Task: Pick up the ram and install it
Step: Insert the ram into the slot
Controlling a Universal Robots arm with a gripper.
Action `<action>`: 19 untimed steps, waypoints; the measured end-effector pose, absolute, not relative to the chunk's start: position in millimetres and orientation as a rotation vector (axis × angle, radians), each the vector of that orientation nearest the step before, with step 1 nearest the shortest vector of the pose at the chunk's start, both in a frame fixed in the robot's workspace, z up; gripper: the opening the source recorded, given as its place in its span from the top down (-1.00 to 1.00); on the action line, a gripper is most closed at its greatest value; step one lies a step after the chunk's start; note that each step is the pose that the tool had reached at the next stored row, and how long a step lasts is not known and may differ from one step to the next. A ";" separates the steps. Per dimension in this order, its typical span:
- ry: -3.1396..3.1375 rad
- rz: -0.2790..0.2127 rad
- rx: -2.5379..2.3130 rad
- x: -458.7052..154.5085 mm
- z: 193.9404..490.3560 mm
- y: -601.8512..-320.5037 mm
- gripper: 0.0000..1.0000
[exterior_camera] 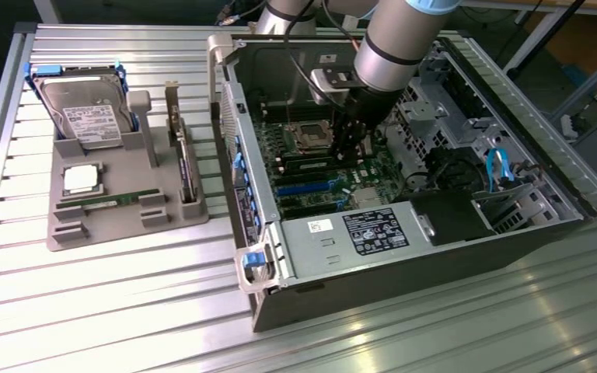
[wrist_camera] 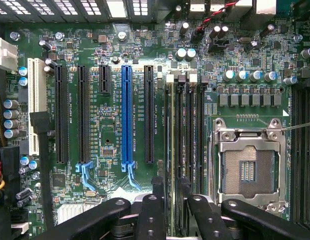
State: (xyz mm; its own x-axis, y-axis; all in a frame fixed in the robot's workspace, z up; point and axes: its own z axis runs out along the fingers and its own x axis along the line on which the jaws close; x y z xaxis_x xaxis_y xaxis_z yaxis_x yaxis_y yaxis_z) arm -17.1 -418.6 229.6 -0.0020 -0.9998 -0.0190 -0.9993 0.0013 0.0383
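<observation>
Pincer (exterior_camera: 347, 155) deep in the open computer case (exterior_camera: 228, 101), exterior view. My arm (exterior_camera: 397, 47) comes down through the case's open side. The tall case wall stands on the exterior view's left and the drive cage (exterior_camera: 423, 116) crowds in on the exterior view's right. The pincer's tip sits low over the motherboard (exterior_camera: 319, 183), just beside the CPU socket (exterior_camera: 309, 138), with little free room on either flank.

Outside the case, a grey tray (exterior_camera: 122, 225) rests on the slatted desk (exterior_camera: 91, 311). It carries a hard drive (exterior_camera: 86, 109), a CPU chip (exterior_camera: 81, 179), an upright expansion card (exterior_camera: 183, 167) and a spare memory stick (exterior_camera: 112, 200) lying flat. All of these are well apart from the arm, with bare desk around the tray's edges.

Wrist view: the ram (wrist_camera: 172, 130) shows edge-on as a thin green strip running along one memory slot. A black expansion slot (wrist_camera: 149, 115) lies on one side of it and the empty memory slots (wrist_camera: 187, 125) on the other. The pincer (wrist_camera: 171, 182) straddles one end of the stick. I cannot tell whether it is clamped on the ram or only flanking it, nor how wide it stands. The CPU socket (wrist_camera: 247, 170) lies just beyond the memory slots, its metal frame close to their edge. The blue slot (wrist_camera: 126, 115) sits farther off past the black one.
</observation>
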 end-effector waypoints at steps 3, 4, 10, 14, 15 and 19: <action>-2.213 -0.063 2.210 -17.1 229.8 -418.6 0.49; -2.213 -0.063 2.209 -17.1 230.6 -418.7 0.49; -2.213 -0.063 2.210 -17.1 240.3 -418.7 0.49; -2.213 -0.063 2.209 -17.1 244.7 -418.7 0.49; -2.213 -0.063 2.209 -17.1 246.0 -418.7 0.49; -2.213 -0.063 2.209 -17.2 251.7 -418.7 0.49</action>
